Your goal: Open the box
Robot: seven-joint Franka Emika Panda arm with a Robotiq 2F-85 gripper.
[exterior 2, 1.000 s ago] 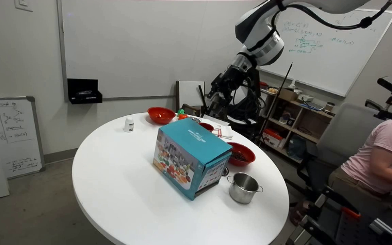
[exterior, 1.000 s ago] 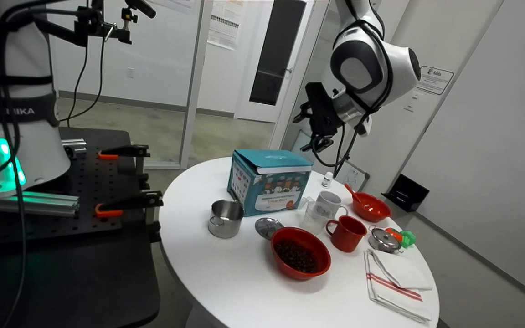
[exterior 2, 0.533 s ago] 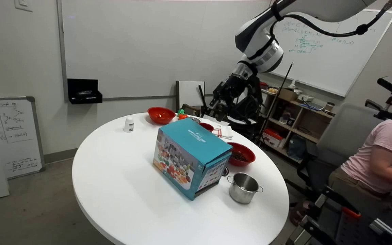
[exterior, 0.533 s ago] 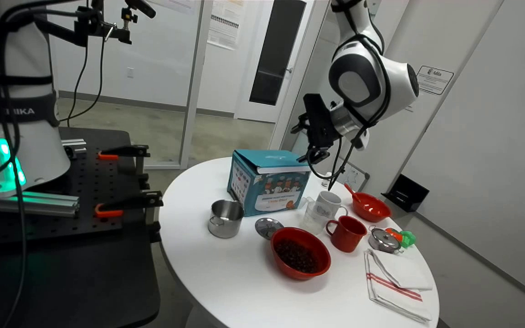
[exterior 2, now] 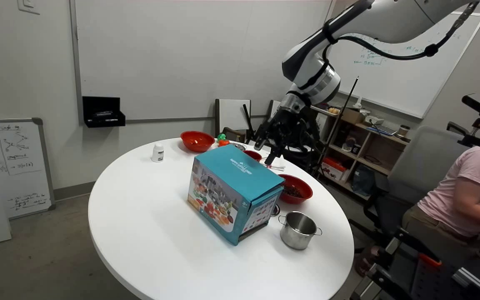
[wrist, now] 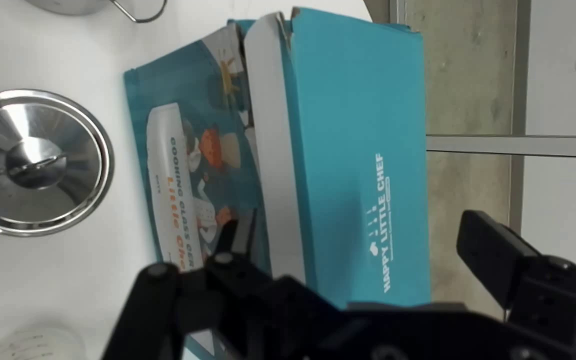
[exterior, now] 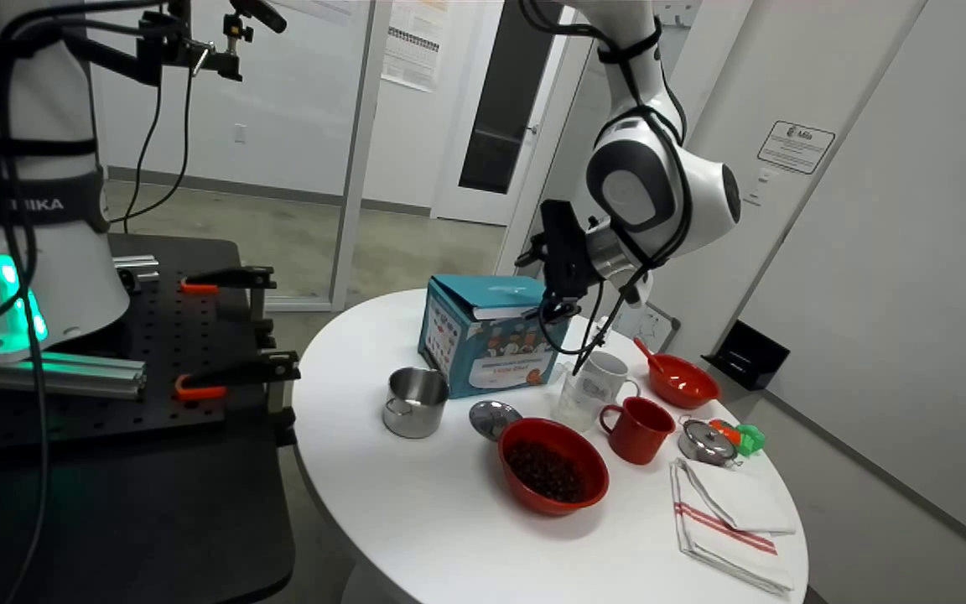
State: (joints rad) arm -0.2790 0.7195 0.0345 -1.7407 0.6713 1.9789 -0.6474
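The teal-blue box stands upright on the white round table and also shows in an exterior view. Its lid lies over the top. The lid's pale edge flap shows along the printed side, with a narrow dark gap at one end. My gripper is open and empty. In the wrist view one finger appears over the printed side and the other beyond the lid's far edge. In an exterior view the gripper is at about lid height at the box's edge; contact cannot be told.
A steel pot, a pot lid, a red bowl of dark beans, a white mug and a red mug stand near the box. A white bottle and another red bowl are farther off.
My gripper has come down and moved toward the box, from above and beside it to about lid height. It stays open. The box and the other objects have not moved.
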